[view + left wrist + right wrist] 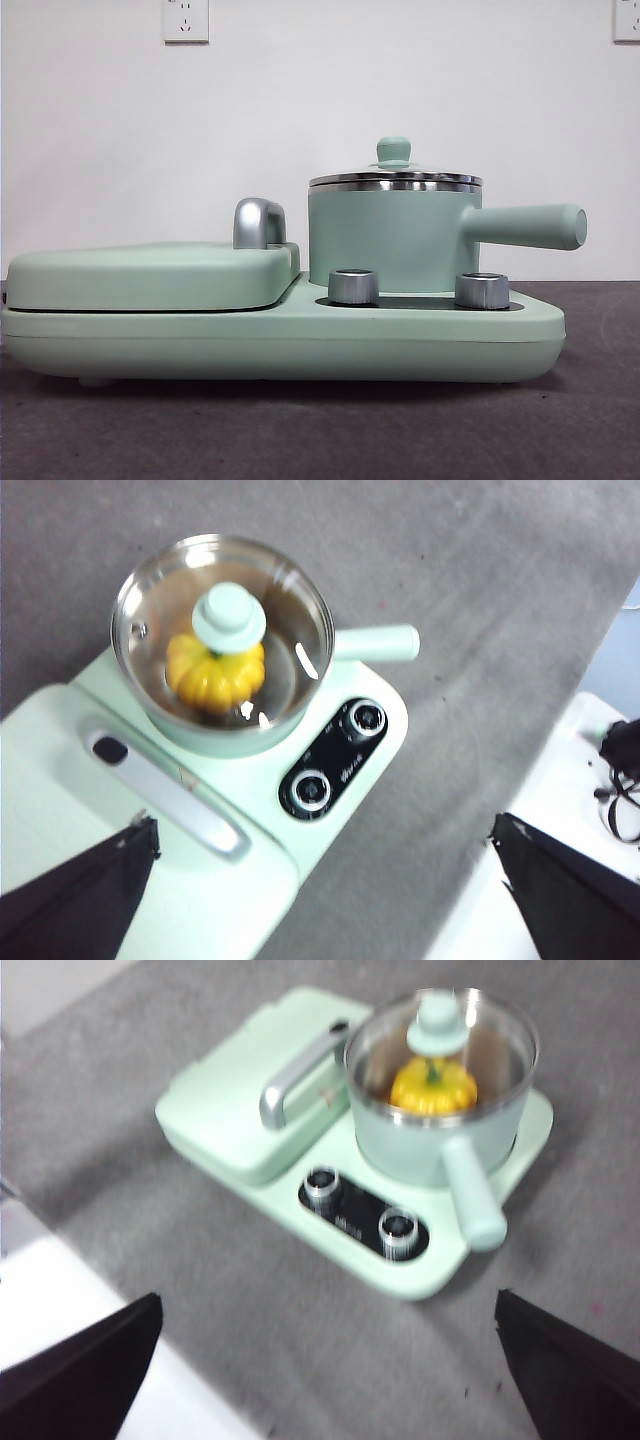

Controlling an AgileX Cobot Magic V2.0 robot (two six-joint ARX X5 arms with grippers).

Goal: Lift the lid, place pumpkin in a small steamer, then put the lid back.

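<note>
Both hands (320, 900) (330, 1380) open, well above lidded steamer (385, 240) (pumpkin (214, 672) inside).

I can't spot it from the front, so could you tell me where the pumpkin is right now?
The pumpkin sits inside the small steamer under the closed glass lid, visible through it in both wrist views; the steamer stands on the base appliance.
</note>
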